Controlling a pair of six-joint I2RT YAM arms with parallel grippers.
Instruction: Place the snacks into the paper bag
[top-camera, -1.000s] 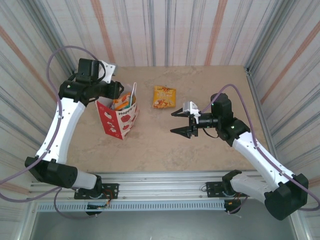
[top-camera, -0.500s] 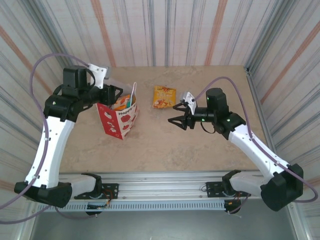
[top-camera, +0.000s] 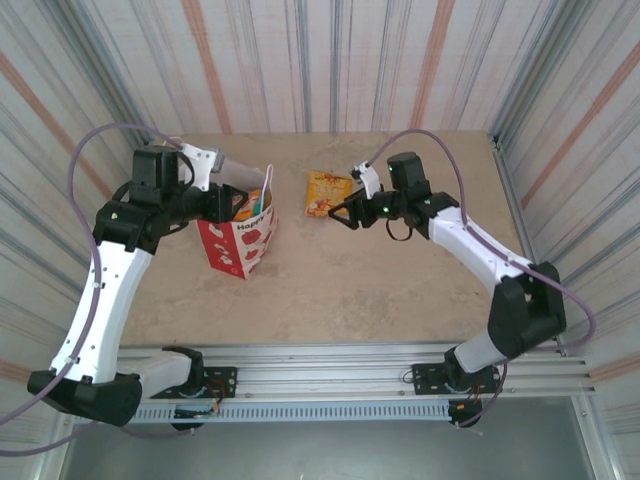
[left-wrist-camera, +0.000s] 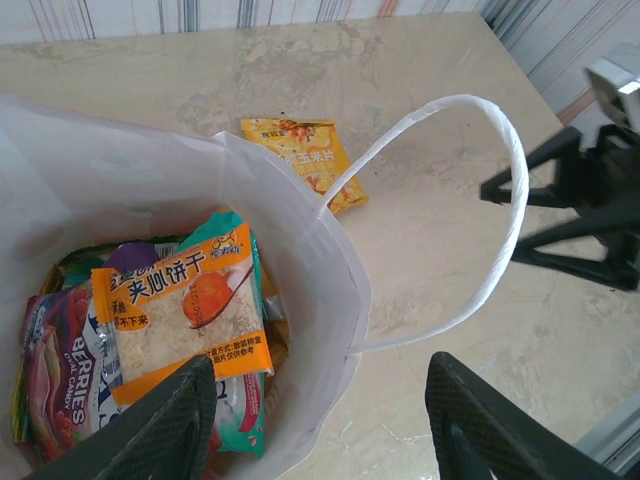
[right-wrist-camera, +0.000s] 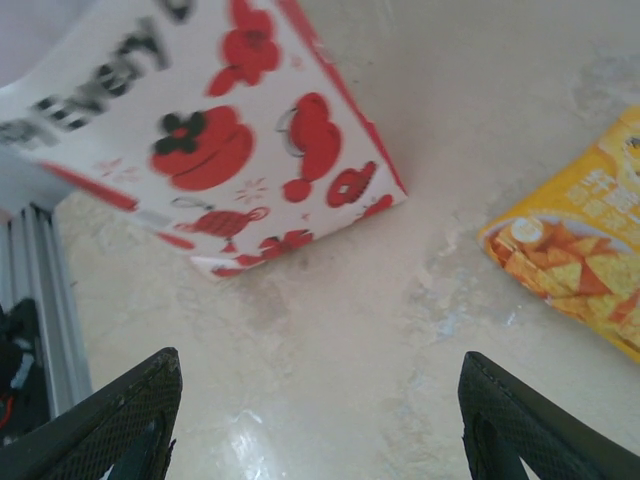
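Right gripper (top-camera: 340, 213) has swung in from mid-table, jaws wide and empty. The flat yellow chip packet (top-camera: 328, 193) is unmoved, now just past its fingertips. Left gripper (top-camera: 233, 205) is part-open and empty, straddling the rim of the white-and-red paper bag (top-camera: 238, 242). Below it inside: orange biscuit packet (left-wrist-camera: 185, 320) on top, then purple packet (left-wrist-camera: 50, 360) and teal packet (left-wrist-camera: 238, 420).

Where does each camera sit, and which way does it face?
Top external: above, behind the bases, looking down on table, both arms, paper bag, yellow packet.
Left wrist: on left arm, looks into bag; left gripper's fingers below.
Right wrist: on right arm, faces bag's printed side; right gripper's fingers in corners.
Shared: bag, yellow packet.
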